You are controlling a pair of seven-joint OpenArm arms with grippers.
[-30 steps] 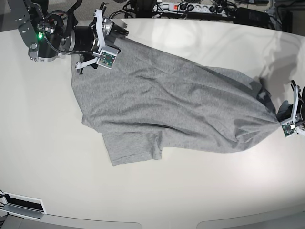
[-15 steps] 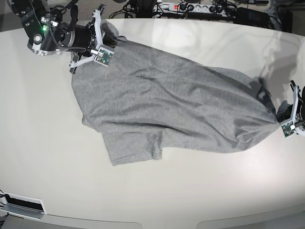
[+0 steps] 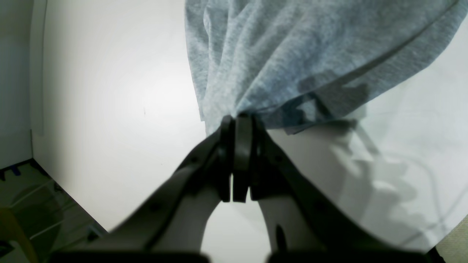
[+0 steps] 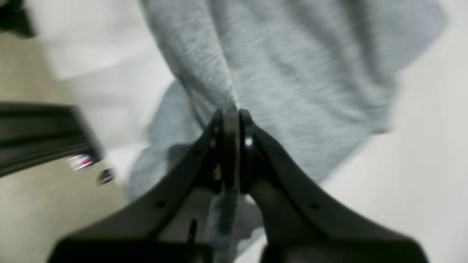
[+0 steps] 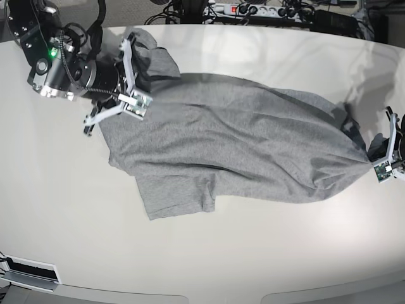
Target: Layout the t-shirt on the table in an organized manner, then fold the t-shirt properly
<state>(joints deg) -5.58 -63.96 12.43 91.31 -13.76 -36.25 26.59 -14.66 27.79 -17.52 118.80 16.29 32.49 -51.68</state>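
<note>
Across the middle of the table lies the t-shirt, grey side up, stretched between the two arms from upper left to the right edge of the base view. One sleeve sticks out flat toward the near side, and the cloth is creased along its length.

At the shirt's upper-left end the right gripper has its jaws pressed together on a bunched fold of fabric; its wrist view shows the tips closed with grey cloth gathered between them, though that picture is blurred, so which part of the shirt it holds is unclear. A loose hump of cloth lies just beyond it, toward the far edge.

At the right end the left gripper is likewise closed, pinching the shirt where it narrows to a point. Its wrist view shows the tips clamped on a hem, the fabric fanning away above the table and casting a shadow on it.

Cables and a power strip sit behind the table.
</note>
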